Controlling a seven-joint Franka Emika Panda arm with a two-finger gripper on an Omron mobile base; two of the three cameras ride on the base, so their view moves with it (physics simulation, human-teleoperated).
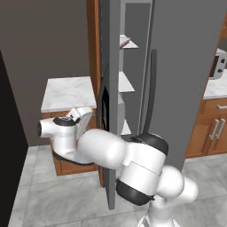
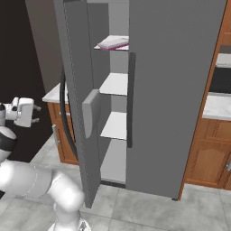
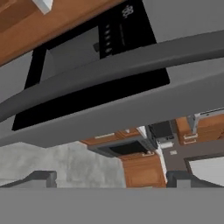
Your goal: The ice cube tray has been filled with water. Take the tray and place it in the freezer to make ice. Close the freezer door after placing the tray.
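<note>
With the ice cube tray (image 2: 113,43) already lying on the top freezer shelf, what remains looks like shutting the door.

step: close the freezer door (image 2: 76,99); it stands wide open, edge toward the cameras.
gripper place: gripper (image 3: 111,177) on the door's outer face, left of it, just beside the long dark handle (image 3: 109,70) and the black dispenser panel (image 3: 87,57).
gripper state: fingertips (image 3: 41,178) apart with nothing between them, so spread and empty.
how to do well: push flat on the outer face near the handle side, sweep rightward along the door's arc, don't hook the handle, keep the elbow out of the gap.
risk: the arm's bulk sits near the door's bottom edge in the left base view and could block the swing.
tray look: thin, flat, pale pinkish-white slab, lying tilted, near the shelf's front edge.
freezer (image 2: 115,113): grey inside, white shelves, lower ones bare.
</note>
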